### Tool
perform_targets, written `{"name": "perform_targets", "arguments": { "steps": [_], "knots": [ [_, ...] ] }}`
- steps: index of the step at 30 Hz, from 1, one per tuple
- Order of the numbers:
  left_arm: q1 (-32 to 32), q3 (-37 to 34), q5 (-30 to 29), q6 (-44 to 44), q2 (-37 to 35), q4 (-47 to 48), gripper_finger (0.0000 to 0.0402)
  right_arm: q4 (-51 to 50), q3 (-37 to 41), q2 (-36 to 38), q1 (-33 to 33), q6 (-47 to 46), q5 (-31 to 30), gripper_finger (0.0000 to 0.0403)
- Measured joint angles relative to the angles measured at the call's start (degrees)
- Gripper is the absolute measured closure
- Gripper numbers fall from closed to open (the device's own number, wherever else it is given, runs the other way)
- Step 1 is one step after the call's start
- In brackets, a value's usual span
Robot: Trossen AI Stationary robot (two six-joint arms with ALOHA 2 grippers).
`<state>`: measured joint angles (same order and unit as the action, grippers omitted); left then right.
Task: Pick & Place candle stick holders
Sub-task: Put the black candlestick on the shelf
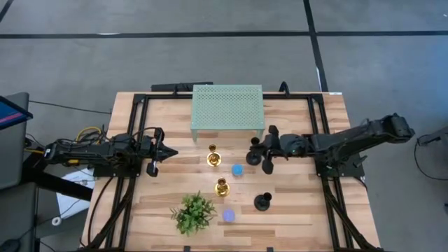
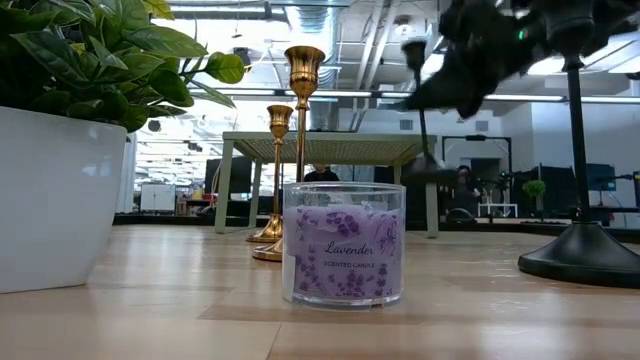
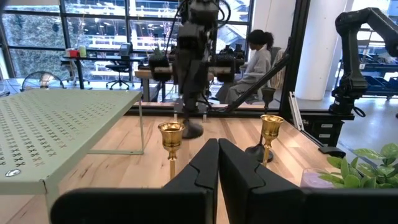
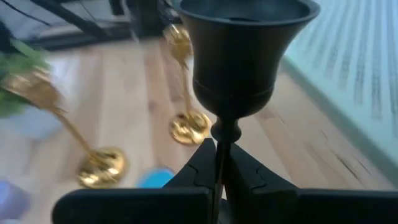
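Two gold candle stick holders [image 1: 213,157] [image 1: 222,187] stand upright on their round bases at mid-table. One black holder [image 1: 262,202] stands on its base nearer the front edge. My right gripper [image 1: 260,150] is shut on the second black holder [image 4: 242,50], to the right of the gold ones. That holder also shows in the low view [image 2: 420,110]. My left gripper [image 1: 164,150] is shut and empty, left of the gold holders; they show beyond its fingers in the left wrist view [image 3: 217,162]. My right gripper pinches the black holder's thin stem [image 4: 219,140] between its two fingers, just below the cup. The fingers come slanting down from the table's right side and lie across the stem. The holder is roughly upright, slightly tilted, and its base [image 2: 430,168] is lifted clear of the table.
A pale green perforated shelf [image 1: 227,108] stands at the far middle. A blue candle [image 1: 237,170] sits to the right of the gold holders. A purple lavender candle [image 1: 228,215] and a potted green plant [image 1: 194,213] stand near the front edge.
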<state>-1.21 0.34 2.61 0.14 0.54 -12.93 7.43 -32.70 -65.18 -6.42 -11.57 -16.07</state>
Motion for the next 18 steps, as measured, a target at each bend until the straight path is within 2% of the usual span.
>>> {"name": "perform_targets", "arguments": {
  "steps": [8, 14, 16, 18],
  "knots": [
    [0.0, 0.0, 0.0, -0.6, 0.7, 0.0, 0.0389, -14.3, -9.9, 5.0, 0.7, 3.5, 1.1, 0.0401],
    [0.0, 0.0, 0.0, -0.6, 1.4, -0.1, 0.0389, -22.2, -18.2, 4.8, 5.9, 10.5, 1.6, 0.0402],
    [0.0, 0.0, 0.0, -0.6, 1.8, -0.2, 0.0389, -22.2, -19.2, 4.8, 9.2, 13.5, 4.2, 0.0402],
    [0.0, 0.0, 0.0, -0.6, 2.3, -0.2, 0.0389, -21.3, -19.5, 4.8, 13.2, 16.0, 9.3, 0.0402]
  ]
}}
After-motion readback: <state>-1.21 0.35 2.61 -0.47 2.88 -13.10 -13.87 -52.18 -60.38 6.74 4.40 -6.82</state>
